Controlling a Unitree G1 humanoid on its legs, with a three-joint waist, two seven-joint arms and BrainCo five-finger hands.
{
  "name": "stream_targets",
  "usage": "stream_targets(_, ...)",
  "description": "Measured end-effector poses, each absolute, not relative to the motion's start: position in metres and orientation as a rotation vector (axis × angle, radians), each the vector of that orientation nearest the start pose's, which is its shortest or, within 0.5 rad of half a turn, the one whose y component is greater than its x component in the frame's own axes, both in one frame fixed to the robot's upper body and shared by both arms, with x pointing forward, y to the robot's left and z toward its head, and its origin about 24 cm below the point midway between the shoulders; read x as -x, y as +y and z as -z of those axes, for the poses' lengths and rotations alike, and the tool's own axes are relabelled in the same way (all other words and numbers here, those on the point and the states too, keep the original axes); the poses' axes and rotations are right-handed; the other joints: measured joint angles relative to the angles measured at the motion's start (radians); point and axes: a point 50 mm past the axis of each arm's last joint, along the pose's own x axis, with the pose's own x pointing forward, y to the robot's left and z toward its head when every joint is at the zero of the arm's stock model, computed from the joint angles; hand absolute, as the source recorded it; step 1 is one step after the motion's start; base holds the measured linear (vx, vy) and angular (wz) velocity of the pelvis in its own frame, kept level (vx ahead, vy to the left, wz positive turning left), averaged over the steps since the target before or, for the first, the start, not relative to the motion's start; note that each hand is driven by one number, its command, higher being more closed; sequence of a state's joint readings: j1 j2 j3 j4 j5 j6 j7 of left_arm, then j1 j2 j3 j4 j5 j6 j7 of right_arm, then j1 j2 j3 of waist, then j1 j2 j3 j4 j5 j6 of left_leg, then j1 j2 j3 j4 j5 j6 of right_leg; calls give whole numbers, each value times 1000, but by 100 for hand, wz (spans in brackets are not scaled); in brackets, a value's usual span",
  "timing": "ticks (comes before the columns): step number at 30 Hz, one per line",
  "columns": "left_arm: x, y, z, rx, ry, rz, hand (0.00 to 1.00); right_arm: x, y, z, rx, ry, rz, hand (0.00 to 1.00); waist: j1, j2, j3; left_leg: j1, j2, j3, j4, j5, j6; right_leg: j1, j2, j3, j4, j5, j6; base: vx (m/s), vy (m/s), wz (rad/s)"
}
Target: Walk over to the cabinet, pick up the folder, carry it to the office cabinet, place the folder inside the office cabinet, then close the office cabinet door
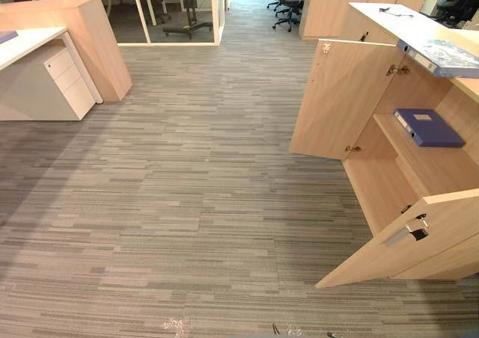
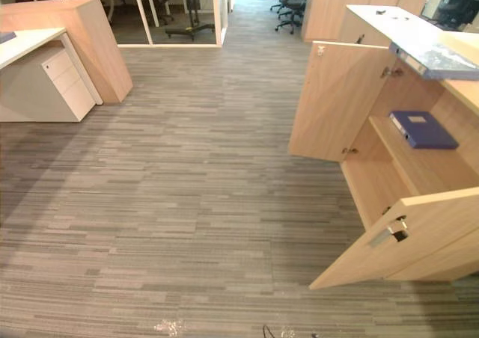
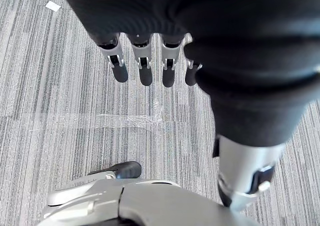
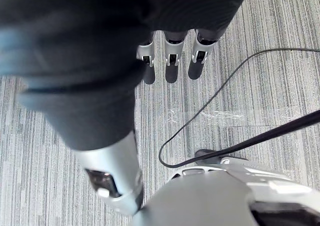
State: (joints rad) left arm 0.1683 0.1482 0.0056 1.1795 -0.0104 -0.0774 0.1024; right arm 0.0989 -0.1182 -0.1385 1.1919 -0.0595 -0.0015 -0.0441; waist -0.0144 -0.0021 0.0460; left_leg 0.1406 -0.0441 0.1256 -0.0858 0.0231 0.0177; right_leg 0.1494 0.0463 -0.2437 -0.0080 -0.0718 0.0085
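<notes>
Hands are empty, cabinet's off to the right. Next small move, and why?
Probably turn right to face the light wooden cabinet: it sits at the view's right edge, doors open, with the dark blue folder flat on its shelf. The left hand and right hand hang open, empty.

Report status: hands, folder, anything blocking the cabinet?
Left hand open, empty; right hand open, empty. Blue folder flat on the cabinet shelf. Far door and near door open, near one jutting into the approach.
</notes>
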Motion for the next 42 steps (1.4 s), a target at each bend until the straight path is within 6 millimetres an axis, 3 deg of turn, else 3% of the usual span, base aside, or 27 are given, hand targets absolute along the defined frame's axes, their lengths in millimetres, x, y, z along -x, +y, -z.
stream_targets(4,-38,217,170,-157,1250,-215,0,-60,-213,170,95,1267,213,0,-2,4,15,6,-1,0,0,-1,-5,8,-2,0,-5,0,17,0,0,0)
stream_targets(13,-38,217,170,-149,1251,-216,0,-61,-213,170,92,1265,212,0,-3,-2,22,9,-4,3,-4,1,-9,10,-5,0,-5,0,18,-59,-18,-1)
stream_targets(21,-42,218,169,-243,1229,-195,0,-67,-212,169,137,1250,211,0,-9,-5,23,0,-9,2,-6,6,-6,9,-5,-4,-35,16,-6,-46,-20,1)
stream_targets(31,-42,220,168,-235,1227,-214,0,-70,-210,169,136,1244,213,0,-19,-13,31,1,-10,-5,17,3,-11,26,-9,-27,-34,17,-6,-12,-11,4)
stream_targets(34,-55,223,166,-229,1189,-238,0,-80,-209,168,148,1222,197,0,-19,-21,71,-87,-2,5,195,-79,-28,11,-19,-27,-16,17,-6,-98,-1,1)
stream_targets(36,-68,224,163,-211,1142,-275,0,-90,-210,165,166,1197,185,0,-18,-12,113,-190,42,84,418,-165,-44,9,-11,-19,-10,7,-41,-184,18,-7)
stream_targets(39,-76,228,160,-200,1107,-316,0,-90,-211,165,168,1197,187,0,-5,-16,133,-305,99,135,649,-248,-21,8,-20,3,20,-12,-66,-35,45,-17)
stream_targets(42,-79,227,159,-190,1098,-326,0,-90,-215,165,157,1196,208,0,-4,-12,143,-404,134,107,668,-256,-35,4,-77,27,35,-27,-46,60,96,-18)
